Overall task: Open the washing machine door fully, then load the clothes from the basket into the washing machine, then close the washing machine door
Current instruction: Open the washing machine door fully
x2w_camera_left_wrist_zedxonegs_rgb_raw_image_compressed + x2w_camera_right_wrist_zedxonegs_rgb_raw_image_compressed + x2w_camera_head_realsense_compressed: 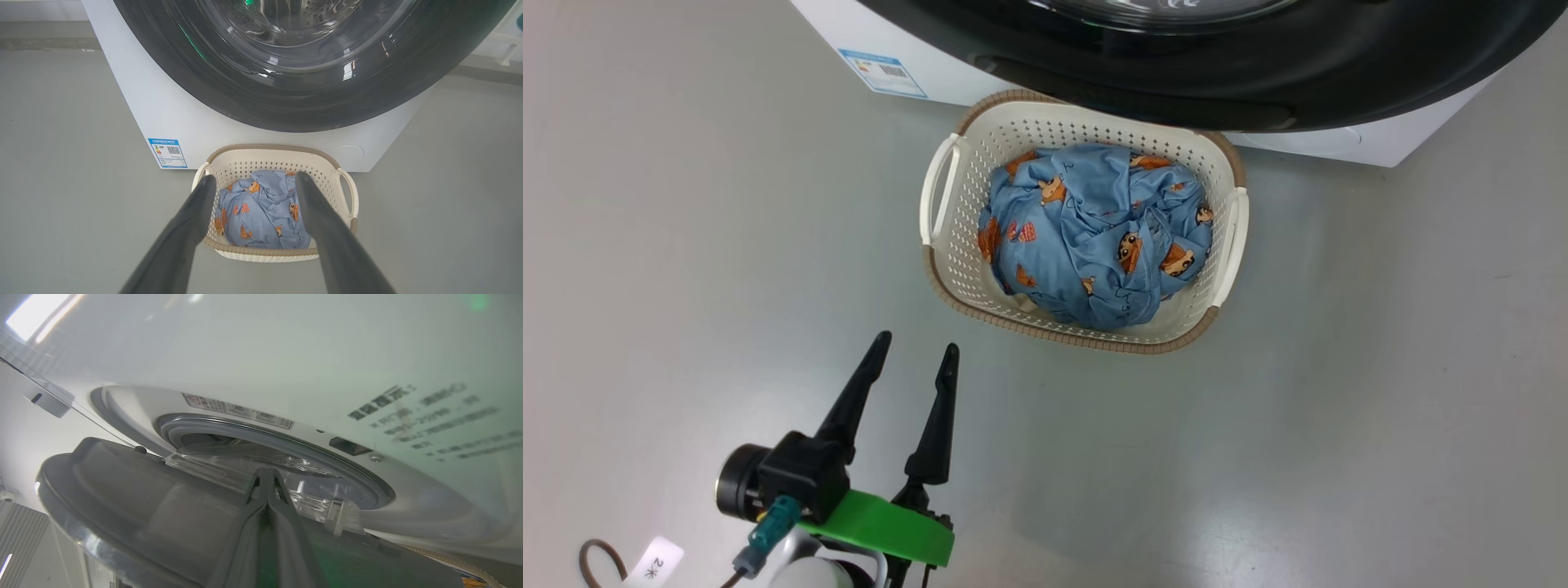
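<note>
Nearest, at the lower left of the head view, the left gripper (916, 343) hovers over the grey floor (686, 245) with its two long dark fingers spread and nothing between them. It is short of the basket and aimed toward it.

Just beyond stands the small cream-white perforated plastic basket with a brown woven-look rim (1086, 340). Inside it the light-blue clothes printed with orange-brown bears (1094, 237) are heaped into one crumpled mound. They look soft, light and floppy, so they would likely sag and trail when lifted. A pinch deep on a raised fold at the crown of the mound should gather more than a nip at a loose edge.

Directly behind the basket is the big white front-loading washing machine (956, 77), with a small blue sticker (882, 73) at its lower left corner. Its large round glossy black door (1258, 73) overhangs the basket's far rim.

In the right wrist view the door stands ajar, a gap showing between it and the grey rubber ring (175, 430). The right gripper (266, 473) is at the door's inner side, fingers pressed together, with nothing visible between them. The door looks rigid, hinged and slick, so the free edge of its rim probably offers the surest purchase.
</note>
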